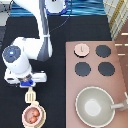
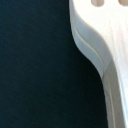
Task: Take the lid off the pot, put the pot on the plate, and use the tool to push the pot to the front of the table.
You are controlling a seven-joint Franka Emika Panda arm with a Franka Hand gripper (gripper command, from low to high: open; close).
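Pot [image 1: 32, 115] on plate [image 1: 40, 109], lid [image 1: 81, 49] off on stove; hand [image 1: 28, 85] grasping tool [image 1: 31, 95].

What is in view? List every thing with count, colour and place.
cream slotted spatula tool: one, exterior view's left, between gripper and pot
small pinkish-tan pot: one, reddish contents, bottom left, on the plate
flat tan plate: one, under the pot
pinkish-tan knobbed lid: one, on the stove's top-left corner
black burners: three visible, on the stove
brownish-pink stove panel: one, right
large grey sink: one, bottom right
black table: one, under everything
gripper: one, white with blue block, left, at the tool's upper end
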